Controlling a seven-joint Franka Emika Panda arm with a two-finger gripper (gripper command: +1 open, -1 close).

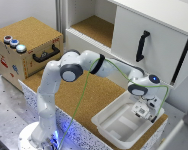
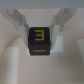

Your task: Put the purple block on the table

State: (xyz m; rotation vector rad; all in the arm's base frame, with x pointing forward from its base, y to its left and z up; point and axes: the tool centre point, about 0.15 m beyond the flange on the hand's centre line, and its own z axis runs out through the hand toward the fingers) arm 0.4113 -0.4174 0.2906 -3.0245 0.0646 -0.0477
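1. from my remote seat, the gripper (image 2: 41,31) has its 2 fingers (image 2: 21,22) closed partway onto the purple block (image 2: 40,42), 1 on each side; the block shows a yellow 3 on the face toward the wrist camera.
2. so the block sits between the fingers, held over the pale inside of the white tub (image 1: 110,126). i cannot tell whether it is lifted clear of the tub floor or resting on it.
3. in the exterior view the gripper (image 1: 142,111) hangs inside the tub near its far rim, at the end of the table (image 1: 94,95) toward the exterior view's right. the tub stands at that end of the tabletop.
4. i judge the step in hand to be the carry: block gripped, not yet placed on the cork.
5. next i would need to raise it above the tub rim, move over bare cork toward the tabletop's middle, lower, then open.
6. beyond, a cork-topped box with buttons (image 1: 29,45) stands at the far-left corner and a white cabinet (image 1: 144,35) behind.
7. hard to see: the block is hidden in the exterior view, and the wrist view is blurred.
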